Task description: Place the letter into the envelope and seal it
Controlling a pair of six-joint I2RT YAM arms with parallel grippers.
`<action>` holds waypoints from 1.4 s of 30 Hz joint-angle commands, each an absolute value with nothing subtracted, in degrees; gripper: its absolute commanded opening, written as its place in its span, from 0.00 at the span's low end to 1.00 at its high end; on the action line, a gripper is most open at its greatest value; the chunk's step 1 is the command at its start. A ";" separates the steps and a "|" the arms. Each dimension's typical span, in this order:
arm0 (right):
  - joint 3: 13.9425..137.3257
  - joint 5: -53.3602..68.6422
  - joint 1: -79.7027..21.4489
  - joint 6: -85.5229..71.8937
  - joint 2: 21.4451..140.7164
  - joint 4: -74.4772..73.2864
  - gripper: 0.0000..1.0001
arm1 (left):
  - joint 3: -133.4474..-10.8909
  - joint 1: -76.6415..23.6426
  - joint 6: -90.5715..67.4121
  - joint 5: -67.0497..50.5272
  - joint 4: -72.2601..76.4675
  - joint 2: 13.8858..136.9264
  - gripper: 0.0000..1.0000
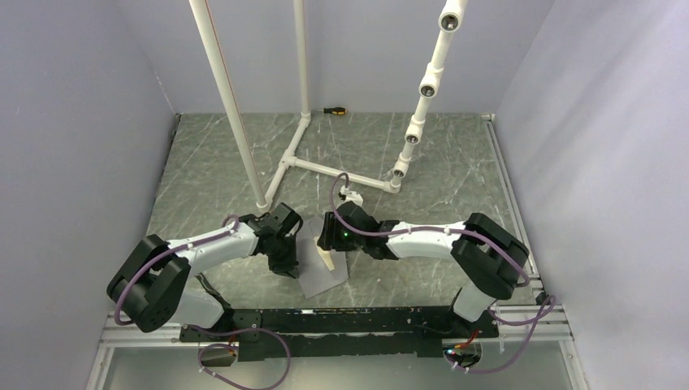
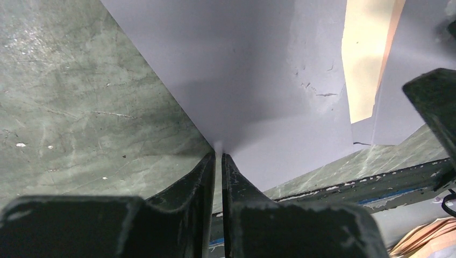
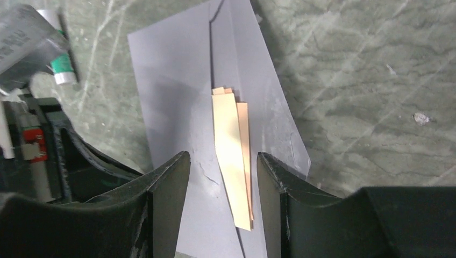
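The pale grey envelope (image 1: 319,275) lies on the marble table between the two arms. The tan letter (image 1: 329,258) shows as a narrow strip sticking out of the envelope's opening, the rest of it hidden under the grey paper. My left gripper (image 2: 219,156) is shut on the envelope's (image 2: 253,80) edge and holds it slightly raised; the letter (image 2: 365,59) lies to its right. My right gripper (image 3: 223,157) stands open just above the letter (image 3: 231,145), a finger on each side of it without touching, over the envelope (image 3: 172,107).
A white pipe frame (image 1: 292,158) stands behind the envelope, with a screwdriver (image 1: 333,109) at the back wall. A small green-and-white tube (image 3: 59,67) lies beside the envelope. The black mounting rail (image 1: 325,321) runs along the table's near edge.
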State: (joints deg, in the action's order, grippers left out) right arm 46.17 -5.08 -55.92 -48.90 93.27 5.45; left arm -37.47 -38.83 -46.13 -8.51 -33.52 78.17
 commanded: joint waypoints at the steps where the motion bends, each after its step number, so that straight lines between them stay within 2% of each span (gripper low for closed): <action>1: 48.21 -4.00 -56.20 -47.82 94.46 2.77 0.52 | -37.18 -38.93 -45.29 -7.64 -32.81 77.27 0.16; 10: 50.86 2.63 -56.31 -48.60 99.72 4.21 0.52 | -36.58 -38.89 -44.60 -7.56 -31.24 78.84 0.16; 16: 49.07 8.33 -56.51 -49.13 100.64 11.07 0.51 | -36.56 -38.92 -43.60 -6.79 -30.16 80.07 0.15; 22: 48.74 8.71 -56.51 -49.91 100.22 11.21 0.49 | -37.34 -38.94 -42.68 -6.50 -29.62 79.57 0.15; 32: 48.61 -5.63 -55.13 -47.00 86.53 -1.18 0.52 | -41.03 -38.94 -39.27 -5.90 -34.28 72.13 0.19; 38: 45.97 -16.50 -52.11 -50.49 76.80 -12.35 0.51 | -43.41 -38.94 -39.18 -0.22 -39.00 70.94 0.20; 42: 44.67 -16.09 -50.22 -49.17 74.84 -13.70 0.54 | -43.62 -38.92 -42.87 6.15 -42.14 72.68 0.21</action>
State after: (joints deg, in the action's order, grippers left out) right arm 46.22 -11.97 -51.40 -49.30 75.85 -8.25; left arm -42.24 -38.83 -40.16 -1.06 -37.26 71.85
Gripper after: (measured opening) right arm 0.523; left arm 0.202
